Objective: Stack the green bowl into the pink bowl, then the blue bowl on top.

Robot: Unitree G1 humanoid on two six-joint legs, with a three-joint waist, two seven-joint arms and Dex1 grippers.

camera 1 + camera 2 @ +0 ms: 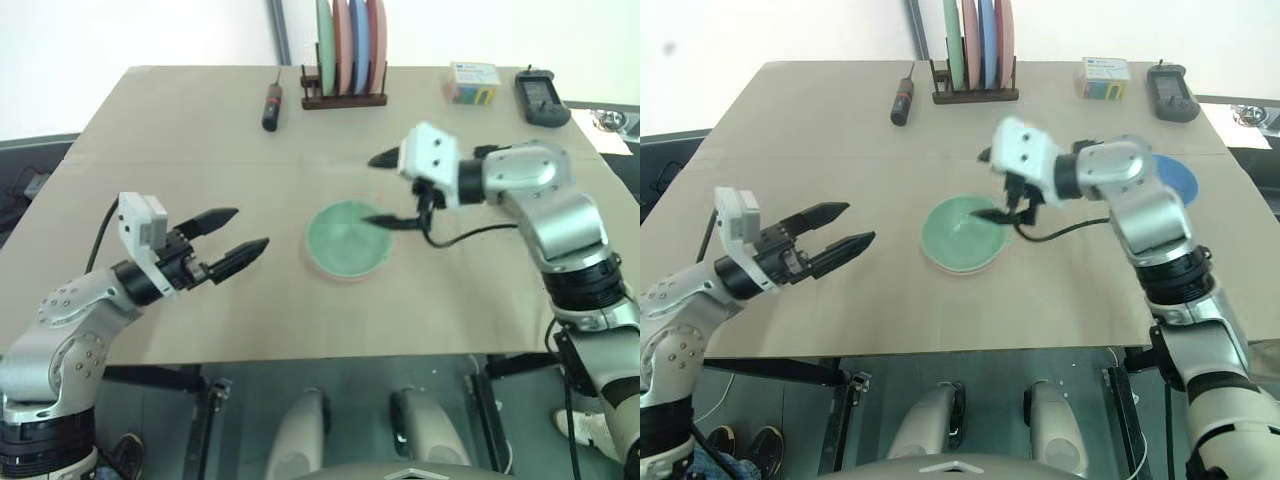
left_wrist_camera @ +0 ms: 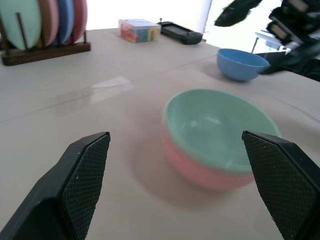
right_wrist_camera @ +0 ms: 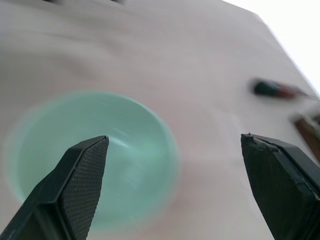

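Left hand (image 1: 240,235) and right hand (image 1: 381,190), both open, empty.

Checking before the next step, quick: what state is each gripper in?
Left gripper: jaws open, holding nothing.
Right gripper: jaws open above the green bowl, holding nothing.

Brightness: the scene was evenly and brightly lit.
Glare: the background beyond the tabletop's (image 1: 200,130) far edge was blown out to white; a pale sheen lay on the tabletop in the left wrist view.
Shadows: soft and faint, a dim patch beside the pink bowl (image 2: 200,172).
Blur: the green bowl (image 3: 95,160) was smeared in the right wrist view.
Focus: the near fingertips (image 2: 82,175) looked sharp.
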